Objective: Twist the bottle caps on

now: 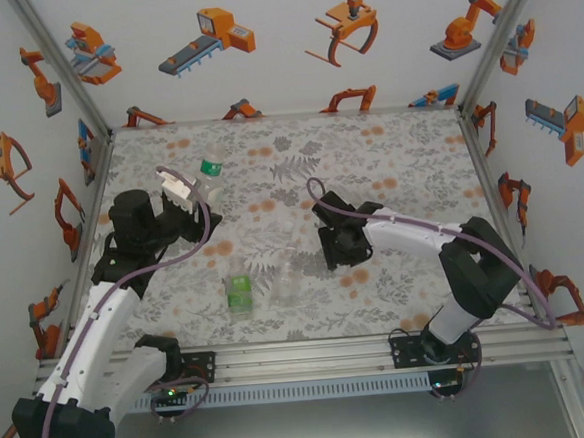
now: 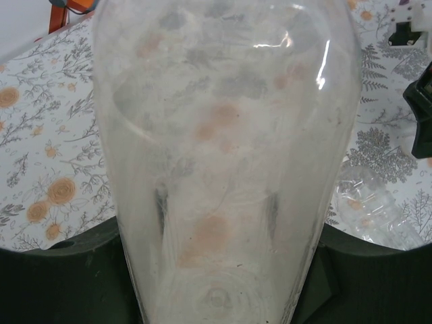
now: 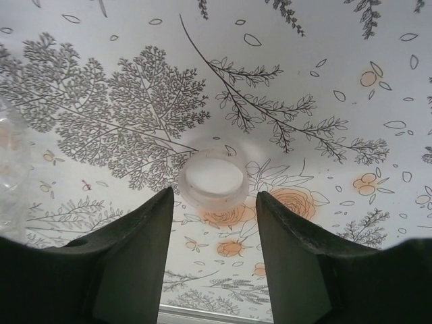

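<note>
Where floral mat [image 1: 388,162] meets robot-print walls [image 1: 279,39], left tool [image 1: 182,192] clamps tall bottle [image 2: 223,135], right tool [image 3: 214,199] parted, empty, over cap [image 3: 214,177].

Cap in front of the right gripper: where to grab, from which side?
Grip the cap across its round side wall, coming from above. It lies flat and low on the mat, so the right gripper can straddle it, one finger each side.

A mat [image 1: 388,152] printed with grey ferns and orange flowers covers the tabletop [image 1: 311,350] between white walls [image 1: 280,49] bearing orange robot pictures.
</note>
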Motion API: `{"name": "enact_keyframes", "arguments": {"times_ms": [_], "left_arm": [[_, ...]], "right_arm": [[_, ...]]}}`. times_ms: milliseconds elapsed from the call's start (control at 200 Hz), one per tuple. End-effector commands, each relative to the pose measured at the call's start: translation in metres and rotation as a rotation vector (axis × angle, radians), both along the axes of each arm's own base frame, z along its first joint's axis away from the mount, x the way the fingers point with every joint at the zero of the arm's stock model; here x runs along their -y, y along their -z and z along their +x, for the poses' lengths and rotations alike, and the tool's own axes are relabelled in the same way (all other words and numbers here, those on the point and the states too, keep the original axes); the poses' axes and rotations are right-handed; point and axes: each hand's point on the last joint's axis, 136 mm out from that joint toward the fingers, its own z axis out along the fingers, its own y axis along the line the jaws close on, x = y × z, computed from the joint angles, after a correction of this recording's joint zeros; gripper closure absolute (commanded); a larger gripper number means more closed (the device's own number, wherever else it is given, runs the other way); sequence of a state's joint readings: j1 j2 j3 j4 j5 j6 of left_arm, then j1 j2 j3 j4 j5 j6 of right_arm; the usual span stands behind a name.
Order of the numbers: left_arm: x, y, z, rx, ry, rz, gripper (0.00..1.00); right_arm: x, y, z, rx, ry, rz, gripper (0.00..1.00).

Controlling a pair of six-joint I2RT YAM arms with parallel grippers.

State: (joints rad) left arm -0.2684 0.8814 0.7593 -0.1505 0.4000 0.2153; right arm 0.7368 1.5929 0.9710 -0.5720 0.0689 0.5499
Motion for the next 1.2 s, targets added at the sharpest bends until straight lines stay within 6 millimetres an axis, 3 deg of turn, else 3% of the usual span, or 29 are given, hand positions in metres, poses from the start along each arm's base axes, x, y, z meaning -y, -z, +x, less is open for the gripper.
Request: {"name": "enact_keyframes", "arguments": {"times_ms": [0,1197], "left_arm": [[0.003,-0.018,0.001,0.033,0.018,-0.024,0.97],[0.006,-0.012,0.003,0.009,0.026,-0.028,0.96]], "right_arm": [[-0.005,-0.013,0.003,0.022,-0.006,0.012,0.5],[-0.002,0.024,-0.006,-0.043,0.007,-0.014,0.5]]}}
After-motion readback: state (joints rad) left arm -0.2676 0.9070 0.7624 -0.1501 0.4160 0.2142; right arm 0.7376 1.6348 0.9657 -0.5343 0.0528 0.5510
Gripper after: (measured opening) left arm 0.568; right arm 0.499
